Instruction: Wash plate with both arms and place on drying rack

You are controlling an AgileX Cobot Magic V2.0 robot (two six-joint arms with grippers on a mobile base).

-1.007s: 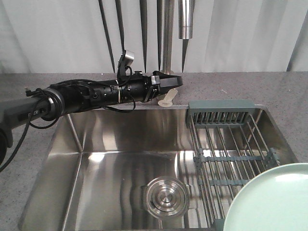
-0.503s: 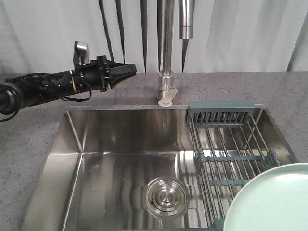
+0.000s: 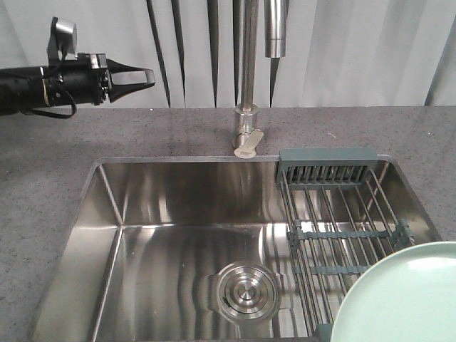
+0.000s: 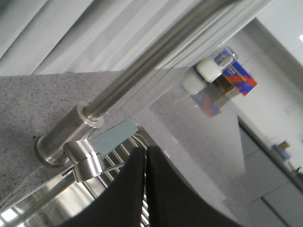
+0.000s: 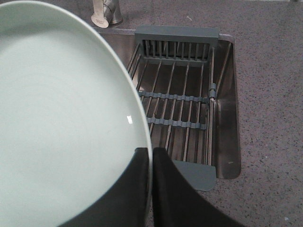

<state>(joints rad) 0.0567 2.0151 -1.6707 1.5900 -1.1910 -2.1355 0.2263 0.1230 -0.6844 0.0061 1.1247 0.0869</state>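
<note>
Pinching round matte mint plate (image 5: pixel 61 118) by the rim with right gripper (image 5: pixel 151 153). Drying rack (image 3: pixel 335 214) with steel rods running front-to-back, slotted end by faucet (image 3: pixel 246 142). Got left gripper (image 3: pixel 151 73) closed, empty, aimed faucet-ward.

A speckled grey stone countertop (image 3: pixel 57 164) carries everything. A rectangular steel sink (image 3: pixel 157 199) is set into it, with stone on its left, back and right sides. Just behind the sink's back edge, near its middle, a steel faucet (image 3: pixel 246 135) stands upright on the stone. The drying rack (image 3: pixel 335 221) spans the sink's right part, its slotted end at the back edge. A round drain strainer (image 3: pixel 246 288) sits in the sink floor, toward the front.
</note>
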